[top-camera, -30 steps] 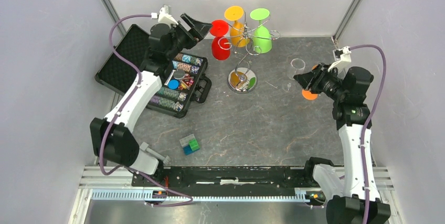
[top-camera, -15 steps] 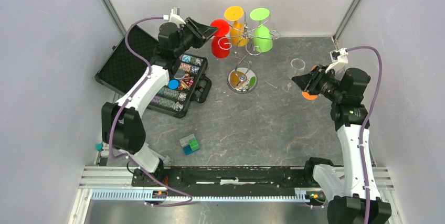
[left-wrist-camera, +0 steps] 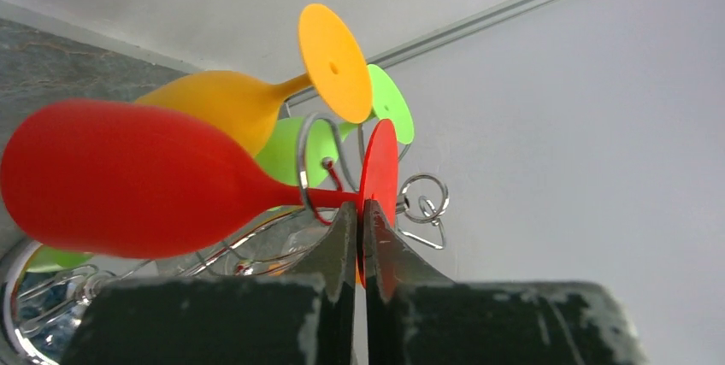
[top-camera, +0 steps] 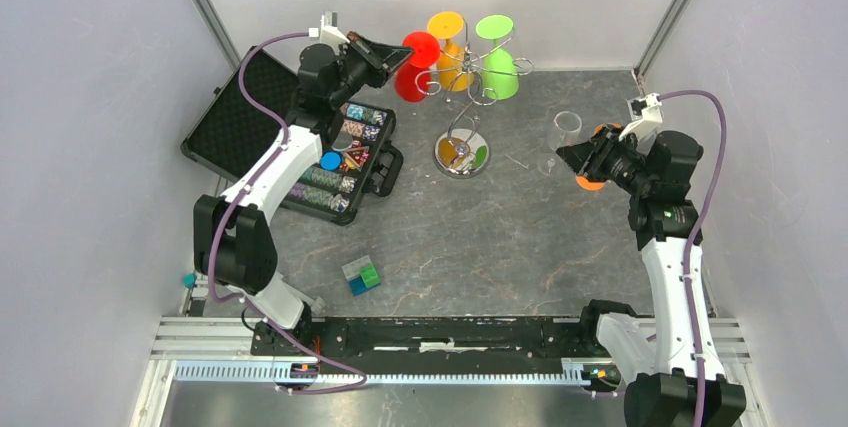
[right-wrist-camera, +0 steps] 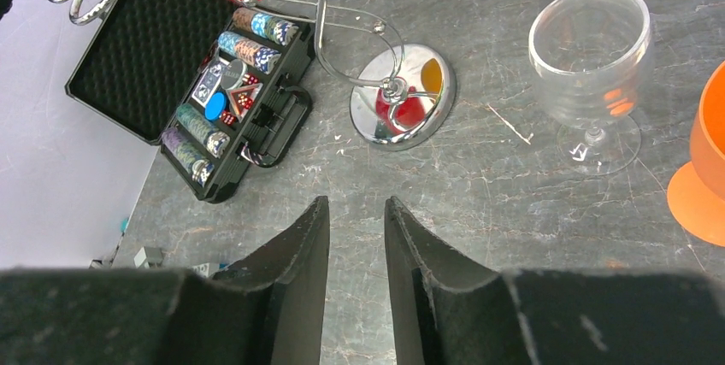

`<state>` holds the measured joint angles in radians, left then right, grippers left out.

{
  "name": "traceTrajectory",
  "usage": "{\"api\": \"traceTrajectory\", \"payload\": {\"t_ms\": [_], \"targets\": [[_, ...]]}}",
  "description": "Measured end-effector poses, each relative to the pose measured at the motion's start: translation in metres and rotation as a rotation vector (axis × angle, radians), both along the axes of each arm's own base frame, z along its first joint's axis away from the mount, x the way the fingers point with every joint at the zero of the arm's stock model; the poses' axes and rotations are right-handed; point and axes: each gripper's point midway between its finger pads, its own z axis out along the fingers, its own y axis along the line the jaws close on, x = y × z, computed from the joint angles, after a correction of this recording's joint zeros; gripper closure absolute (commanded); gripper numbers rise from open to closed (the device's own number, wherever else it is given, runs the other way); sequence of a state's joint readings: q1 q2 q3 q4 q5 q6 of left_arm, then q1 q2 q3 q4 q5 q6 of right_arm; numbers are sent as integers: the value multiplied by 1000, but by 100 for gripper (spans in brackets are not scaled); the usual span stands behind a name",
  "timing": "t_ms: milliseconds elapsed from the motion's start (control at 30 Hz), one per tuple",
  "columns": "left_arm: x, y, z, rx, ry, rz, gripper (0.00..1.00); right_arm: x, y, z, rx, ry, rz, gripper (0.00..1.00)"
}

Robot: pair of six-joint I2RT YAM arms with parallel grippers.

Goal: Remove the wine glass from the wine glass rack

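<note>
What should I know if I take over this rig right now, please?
Left gripper: shut on the foot of the red wine glass, whose stem sits in a wire arm of the wine glass rack.
Right gripper: open, holding nothing, above the table.
Yellow glass and green glass hang on the rack. Clear glass and orange glass stand on the table, off the rack.
Done: red glass gripped.
Left: slide its stem out of the wire arm and set it down.
</note>
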<state>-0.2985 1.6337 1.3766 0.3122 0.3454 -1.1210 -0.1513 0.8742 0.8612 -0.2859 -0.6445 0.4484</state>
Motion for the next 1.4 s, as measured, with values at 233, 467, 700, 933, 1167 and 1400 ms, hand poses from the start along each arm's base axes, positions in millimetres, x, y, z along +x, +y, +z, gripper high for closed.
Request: {"api": "traceTrajectory", "payload": {"t_ms": [233,467,700,933,1167,1400], "targets": [[-6,3,11,-25,-19,7,98,0,0,-1,0,2,-2,67],[-9,4,27,-74,-51,9,98,1,-1,-4,2,6,-10,67],[-4,10,30,-85,-59,52,98,1,-2,-5,4,9,-18,67],[15,7,29,-89,-61,74,98,2,-2,-7,6,11,-18,67],[17,-13,20,-115,-39,-49,98,2,-2,-7,5,8,-18,67],[-2,-18,21,-118,-41,-124,98,2,-2,-9,11,9,-20,68]]}}
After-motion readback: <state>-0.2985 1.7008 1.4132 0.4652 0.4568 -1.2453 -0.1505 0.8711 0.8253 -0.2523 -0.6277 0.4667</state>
